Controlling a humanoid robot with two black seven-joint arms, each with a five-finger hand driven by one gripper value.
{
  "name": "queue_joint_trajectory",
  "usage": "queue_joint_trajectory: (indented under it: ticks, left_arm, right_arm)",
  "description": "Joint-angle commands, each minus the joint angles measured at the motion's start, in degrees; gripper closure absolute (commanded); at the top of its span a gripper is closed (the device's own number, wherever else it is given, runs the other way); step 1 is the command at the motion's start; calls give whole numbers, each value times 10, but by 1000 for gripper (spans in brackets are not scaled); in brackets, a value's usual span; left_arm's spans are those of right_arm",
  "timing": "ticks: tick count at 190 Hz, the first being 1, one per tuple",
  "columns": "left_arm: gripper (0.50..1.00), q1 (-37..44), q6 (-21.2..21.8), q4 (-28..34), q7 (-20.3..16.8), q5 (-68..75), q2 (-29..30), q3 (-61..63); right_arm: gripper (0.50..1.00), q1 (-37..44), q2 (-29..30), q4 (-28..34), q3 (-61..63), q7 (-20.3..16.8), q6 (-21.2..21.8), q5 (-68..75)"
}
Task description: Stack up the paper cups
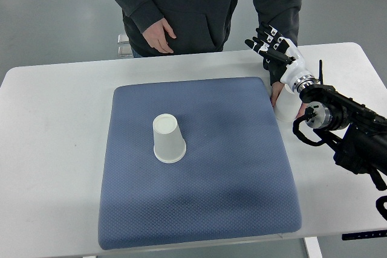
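One cam, steep top-down over table [54,107].

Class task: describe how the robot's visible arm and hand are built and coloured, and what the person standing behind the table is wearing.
The right hand has black segmented fingers with white patches over a white wrist shell ending in a metal ring. Its right arm is black, made of chunky jointed housings with black cables looping alongside. The person wears a dark grey hooded sweatshirt with long sleeves, a front pocket and a white drawstring.
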Motion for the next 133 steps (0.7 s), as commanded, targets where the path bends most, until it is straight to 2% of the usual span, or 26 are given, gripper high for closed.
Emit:
queue_joint_trajectory:
  ticks: [1, 133]
  left_arm:
    - [500, 0, 0, 0, -1, 0, 0, -1]
    - [500, 1, -6, -1, -4, 0, 0, -1]
  right_arm:
    - [585, -1, -1, 0, 0, 0, 1, 0]
    - [585, -1, -5, 0, 0, 0, 1, -1]
